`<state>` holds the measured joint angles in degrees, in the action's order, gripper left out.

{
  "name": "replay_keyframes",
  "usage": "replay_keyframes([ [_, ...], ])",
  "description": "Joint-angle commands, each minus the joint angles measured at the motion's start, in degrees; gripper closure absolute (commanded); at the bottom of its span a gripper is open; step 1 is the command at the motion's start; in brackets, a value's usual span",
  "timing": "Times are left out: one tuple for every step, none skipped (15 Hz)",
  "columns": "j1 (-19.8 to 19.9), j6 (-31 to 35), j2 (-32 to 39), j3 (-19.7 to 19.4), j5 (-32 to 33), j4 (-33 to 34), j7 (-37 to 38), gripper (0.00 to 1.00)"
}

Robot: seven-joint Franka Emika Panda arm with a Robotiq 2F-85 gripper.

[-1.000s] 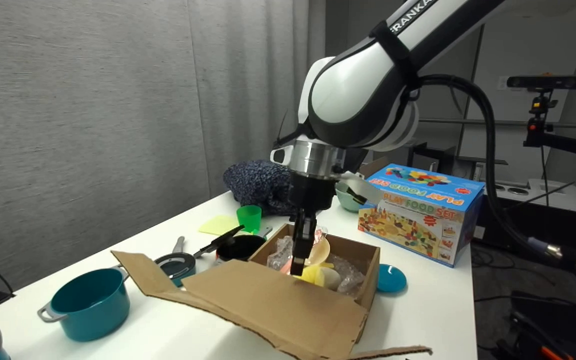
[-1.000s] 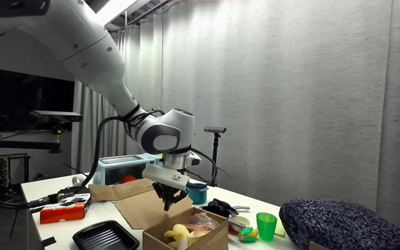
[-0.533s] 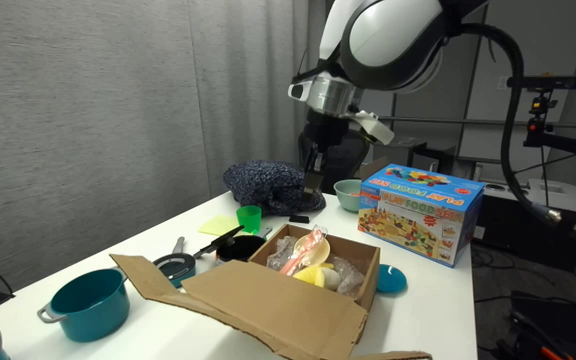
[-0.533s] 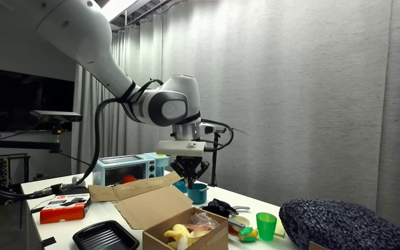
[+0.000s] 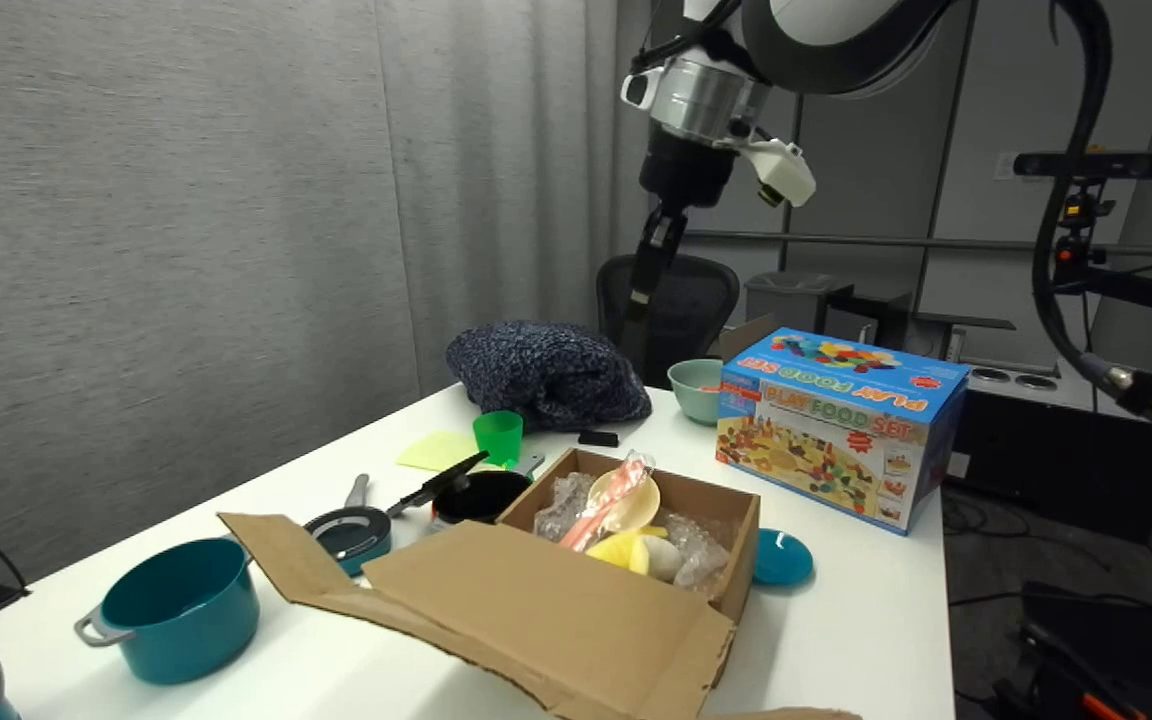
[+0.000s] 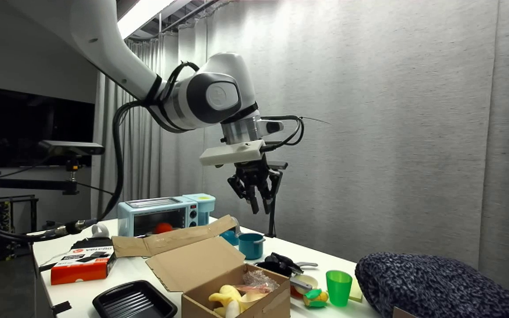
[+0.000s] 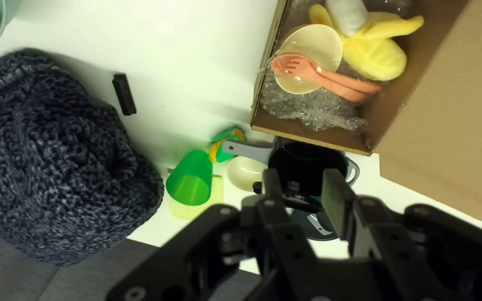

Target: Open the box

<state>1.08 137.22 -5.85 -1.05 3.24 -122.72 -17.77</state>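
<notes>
While the tool (image 6: pixel 261 208) hangs in midair, well apart from the box (image 5: pixel 701 497) | fingers (image 7: pixel 335 196) parted by a modest gap | box on tabletop (image 5: pixel 856 640), flap (image 5: pixel 566 610) folded out, yellow toy (image 7: pixel 375 58) inside

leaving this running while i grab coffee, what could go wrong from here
The flap of the box leans outward; if the open, raised gripper comes down there, it might catch it and drag the box.
The pan is right beside the box, so a slide that way could shove it.
The plastic-wrapped cutlery lies across the bowl inside; its wrap may snag on the gripper during a reach in.
</notes>
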Motion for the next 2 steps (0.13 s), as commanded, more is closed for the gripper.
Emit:
replay_keyframes([
  [-0.32,-0.16,-0.13,-0.28,0.08,0.08,0.34,0.66],
  [-0.31,-0.16,-0.13,-0.28,0.08,0.08,0.45,0.66],
])
